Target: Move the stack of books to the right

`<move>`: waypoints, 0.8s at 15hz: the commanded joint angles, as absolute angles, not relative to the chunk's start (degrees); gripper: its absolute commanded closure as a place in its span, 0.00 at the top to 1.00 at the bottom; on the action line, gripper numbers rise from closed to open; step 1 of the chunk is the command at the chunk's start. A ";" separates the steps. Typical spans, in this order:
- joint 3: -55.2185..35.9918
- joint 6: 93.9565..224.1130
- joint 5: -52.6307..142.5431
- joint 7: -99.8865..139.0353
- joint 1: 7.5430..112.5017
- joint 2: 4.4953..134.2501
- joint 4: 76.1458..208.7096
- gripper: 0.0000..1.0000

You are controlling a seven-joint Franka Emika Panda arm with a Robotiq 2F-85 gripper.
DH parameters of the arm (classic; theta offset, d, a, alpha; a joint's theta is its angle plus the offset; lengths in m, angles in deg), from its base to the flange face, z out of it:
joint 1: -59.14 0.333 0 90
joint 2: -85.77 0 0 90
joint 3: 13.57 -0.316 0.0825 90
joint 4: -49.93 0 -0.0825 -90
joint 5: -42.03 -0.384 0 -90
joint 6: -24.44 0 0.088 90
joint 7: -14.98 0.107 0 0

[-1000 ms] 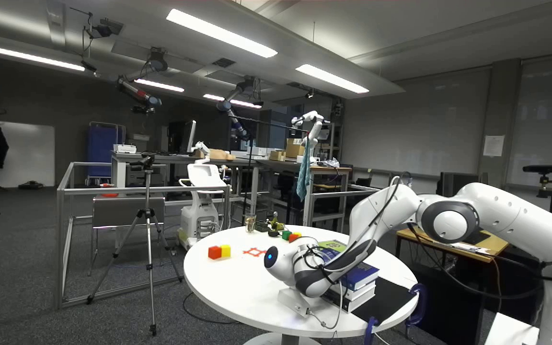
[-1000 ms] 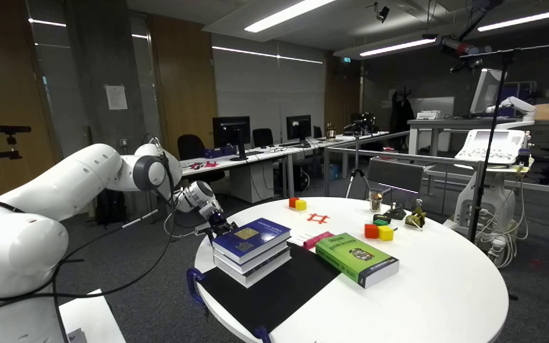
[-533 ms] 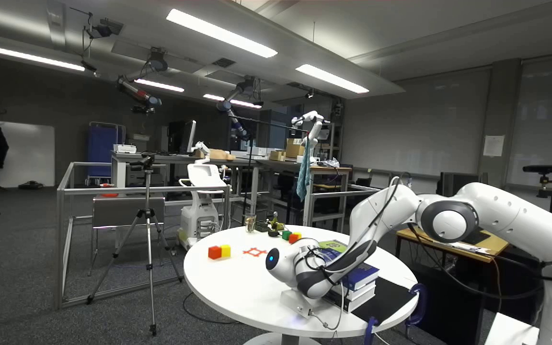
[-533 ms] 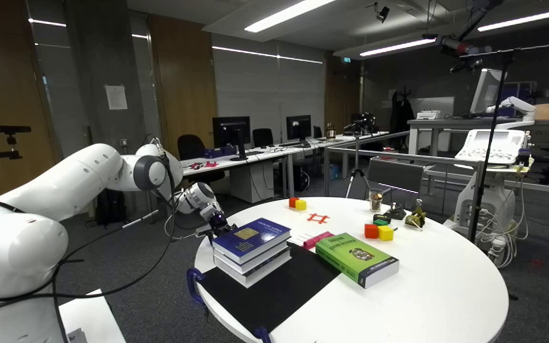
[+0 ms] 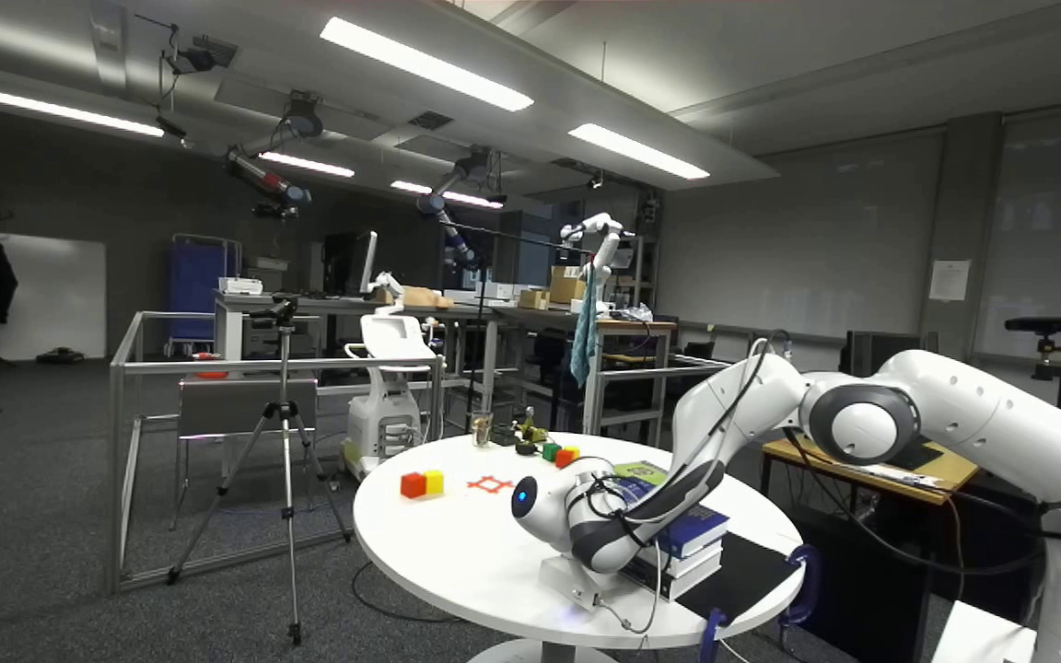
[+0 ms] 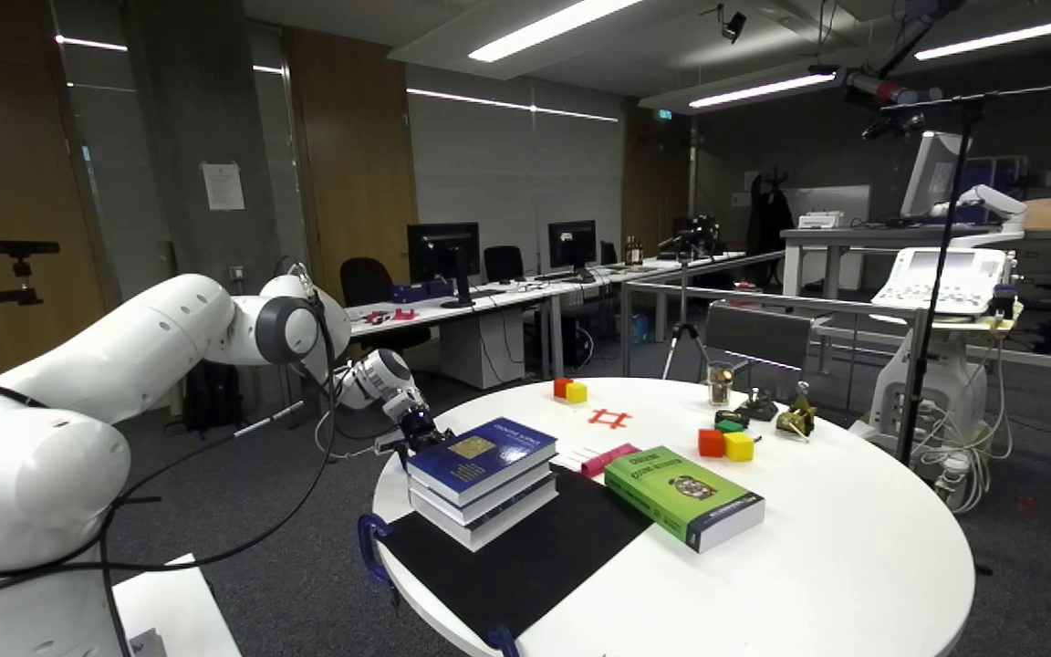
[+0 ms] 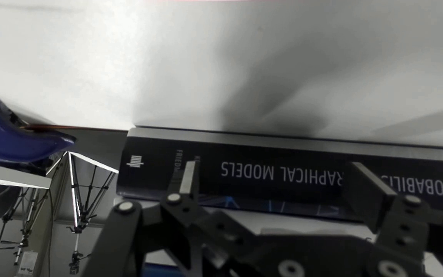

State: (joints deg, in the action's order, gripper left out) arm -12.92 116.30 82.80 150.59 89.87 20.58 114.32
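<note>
My pincer [image 7: 273, 175] stands wide, facing the bottom spine [image 7: 290, 179] of the stack of books [image 6: 483, 484]; I'd push low, square and slowly so none slips.

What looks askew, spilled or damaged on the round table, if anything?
Nothing stands out. The stack of books sits level, the green book lies flat nearby, and the clear cup stands upright; I see no spill or visible damage.
</note>
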 commanded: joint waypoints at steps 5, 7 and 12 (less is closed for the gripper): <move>-12.87 116.14 81.34 152.85 88.32 24.67 119.58 1.00; -12.84 116.14 80.98 153.04 88.10 24.61 119.56 1.00; -12.76 116.25 79.82 153.63 86.94 24.72 119.78 1.00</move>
